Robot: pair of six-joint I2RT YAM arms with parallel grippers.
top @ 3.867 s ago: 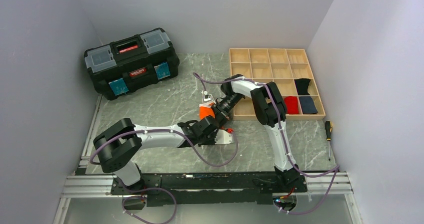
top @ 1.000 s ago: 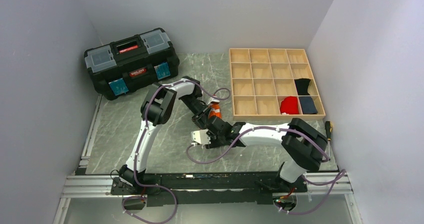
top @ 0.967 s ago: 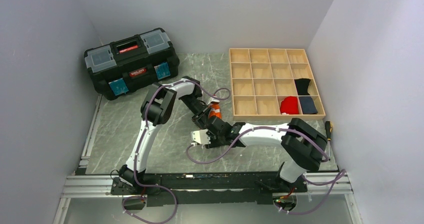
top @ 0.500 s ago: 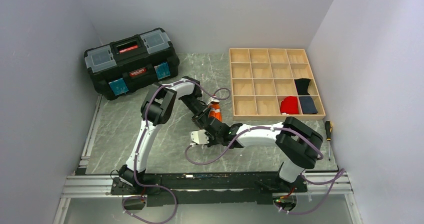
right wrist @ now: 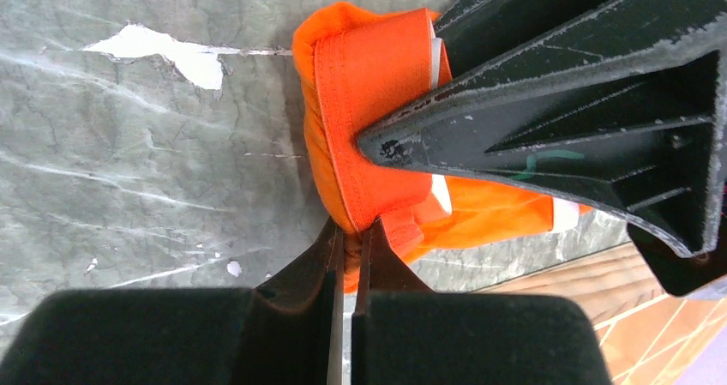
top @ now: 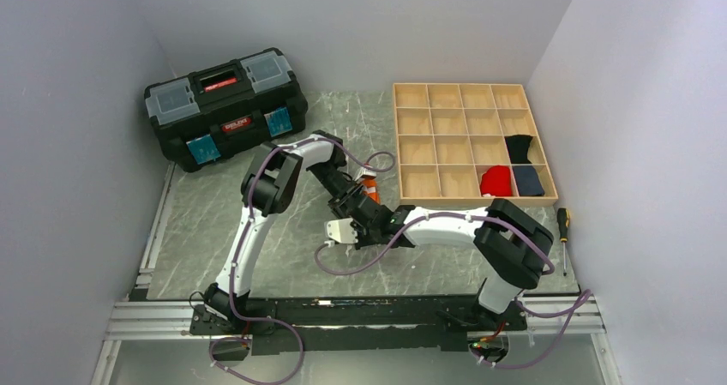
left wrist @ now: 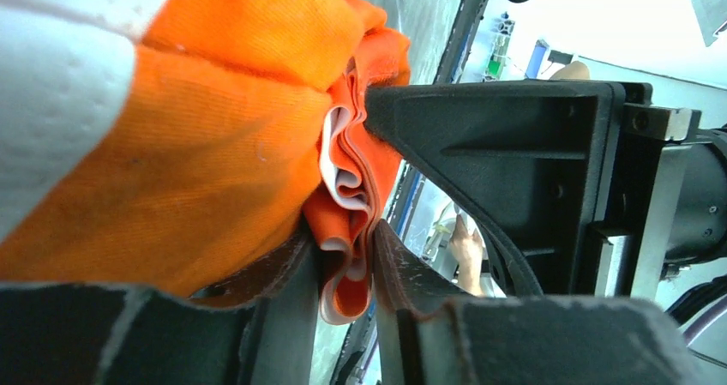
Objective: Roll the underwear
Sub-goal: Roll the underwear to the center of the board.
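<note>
Left gripper and right gripper each clamp a thin edge of the bunched orange underwear — a tug apart could slip folds free, undoing the roll.

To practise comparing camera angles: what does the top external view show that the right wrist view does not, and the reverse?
Only the top external view shows the toolbox and the screwdriver. Only the right wrist view shows the right gripper pinching a fold of the underwear up close. Both show the orange underwear and the marble table.
</note>
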